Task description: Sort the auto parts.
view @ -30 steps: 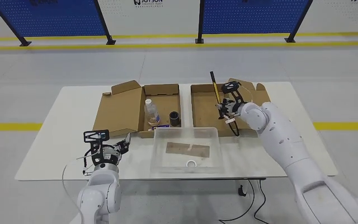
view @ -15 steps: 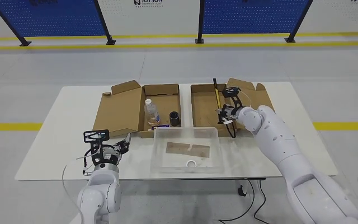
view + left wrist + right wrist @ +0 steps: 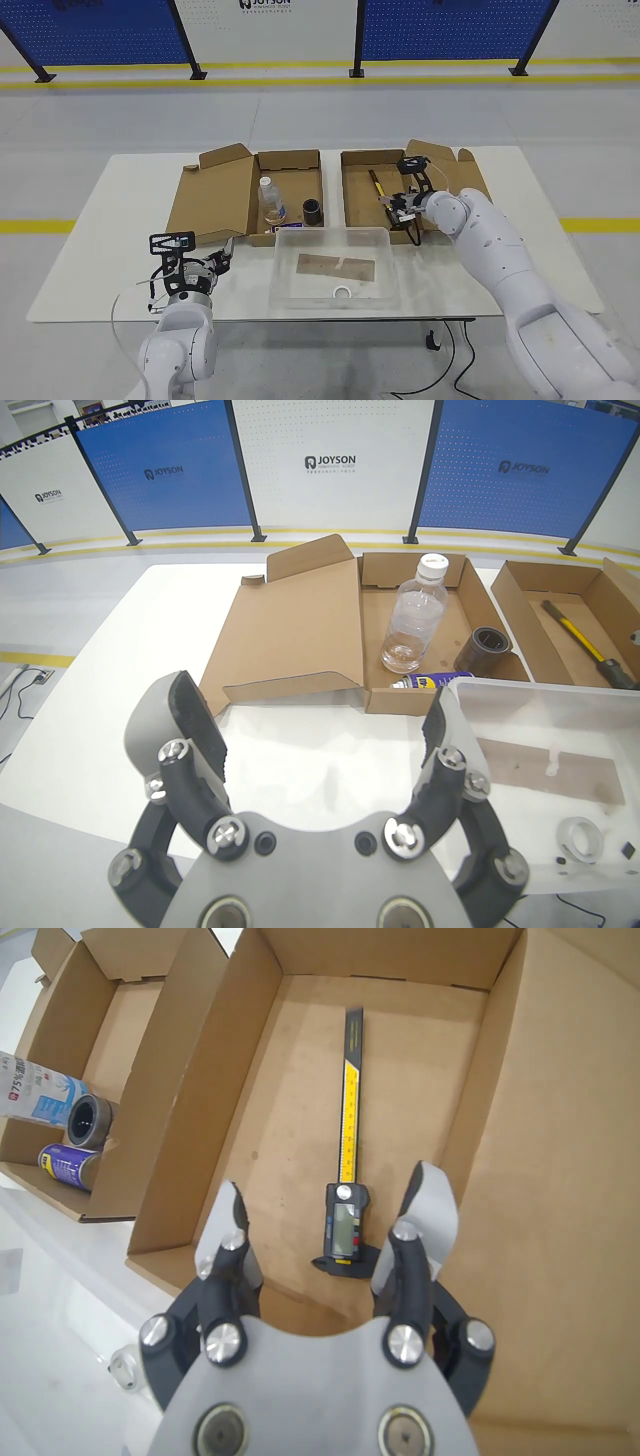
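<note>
Caliper (image 3: pixel 350 1128) in box (image 3: pixel 425 1093), end partly hidden (behind spread right hand (image 3: pixel 327 1178)).

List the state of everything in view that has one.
left gripper, open, holding nothing.
right gripper, open, over the caliper.
caliper, lying flat in the right box, not gripped.
left box, open, lid flap folded out.
right box, open.
bottle, upright, capped.
spray can, on its side.
black cylinder, standing on end.
clear bin, no lid.
metal ring, lying flat in the clear bin.
</note>
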